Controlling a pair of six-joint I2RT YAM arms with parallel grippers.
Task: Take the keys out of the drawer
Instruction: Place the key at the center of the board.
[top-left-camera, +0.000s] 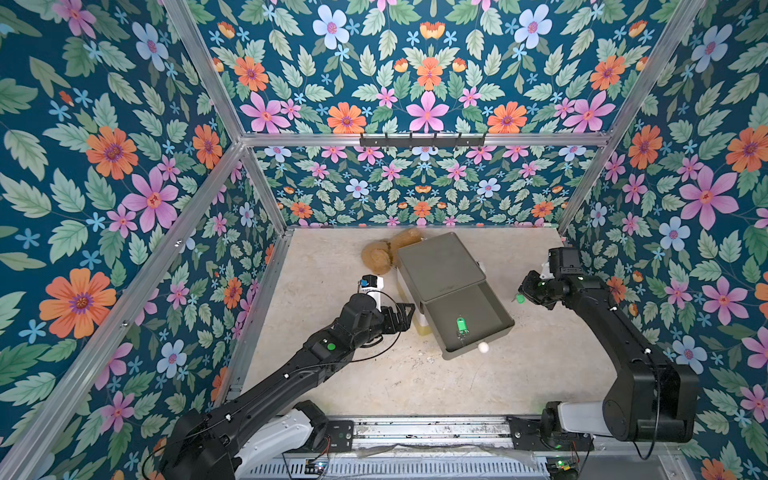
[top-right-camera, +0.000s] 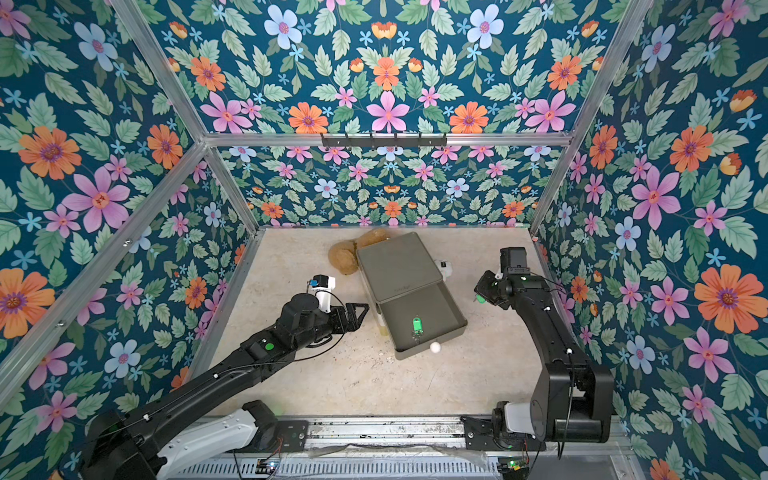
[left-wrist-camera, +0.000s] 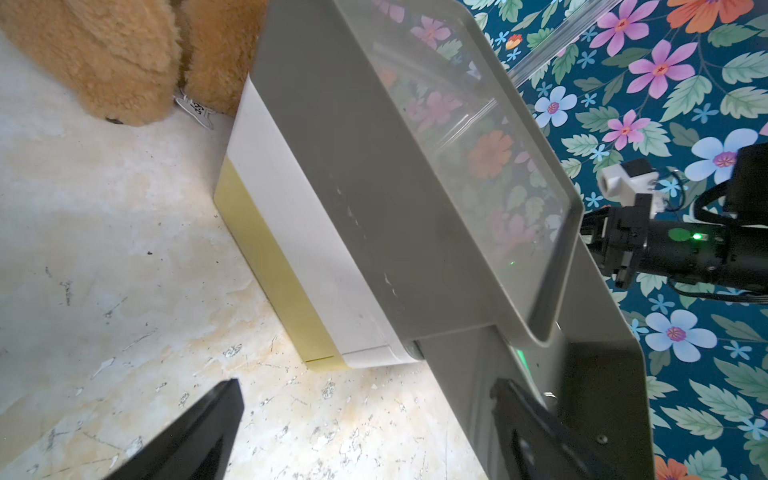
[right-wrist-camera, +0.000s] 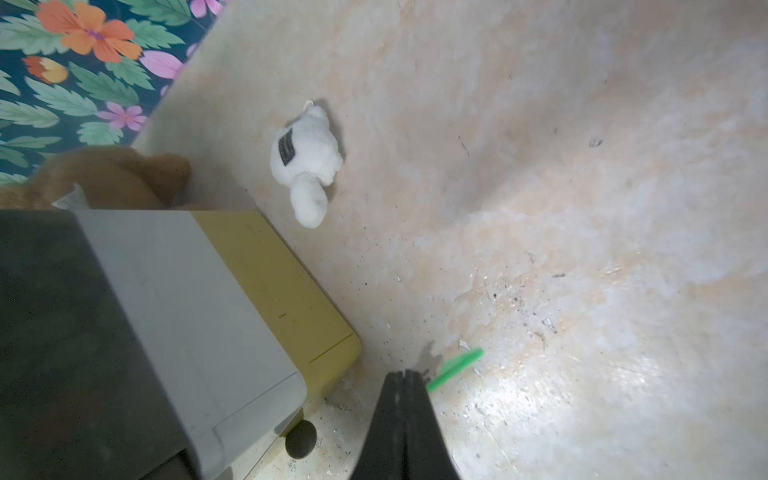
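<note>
Your right gripper (right-wrist-camera: 402, 376) is clamped on one green-tagged key (right-wrist-camera: 455, 369), well clear of the drawer (top-left-camera: 492, 309) on the side away from the left arm, over bare table (top-left-camera: 415, 382). Bring it low before you let go (the tag sticks out loose and will likely skid). The second green-tagged key (top-left-camera: 460, 326) lies inside the drawer near its front wall, so that's next. The left gripper (top-left-camera: 406, 312) gapes wide, empty, just beside the drawer.

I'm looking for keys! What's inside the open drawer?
One green-tagged key lies in the drawer. Any part still under the cabinet top is hidden.
</note>
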